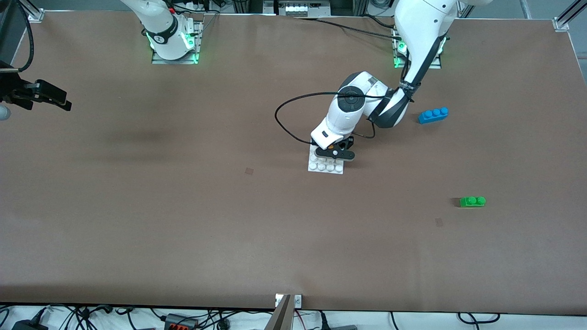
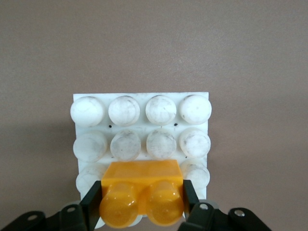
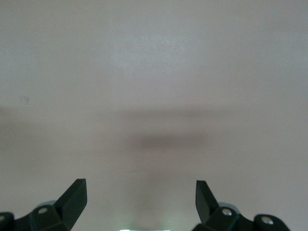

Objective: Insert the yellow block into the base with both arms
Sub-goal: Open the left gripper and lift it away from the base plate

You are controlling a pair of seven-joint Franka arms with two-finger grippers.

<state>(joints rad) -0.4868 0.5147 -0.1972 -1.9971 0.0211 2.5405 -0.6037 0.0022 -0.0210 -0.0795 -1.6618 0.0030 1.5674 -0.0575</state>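
The left claw [image 2: 142, 204] clamps the yellow block [image 2: 142, 195] over the white base [image 2: 139, 98]; the right claw [image 3: 141, 198] waits wide open above bare table [image 1: 183, 220]

yellow block [image 2: 142, 192] sits over the base [image 2: 139, 130], in left tool [image 2: 142, 204].

Orange-yellow block [image 2: 143, 190] sits over the white base [image 2: 139, 126], whose round studs form a four-by-four grid with grey smudges. Near the base on the brown table [image 1: 183, 206]: a blue brick [image 1: 433, 114] and a green brick [image 1: 472, 201].
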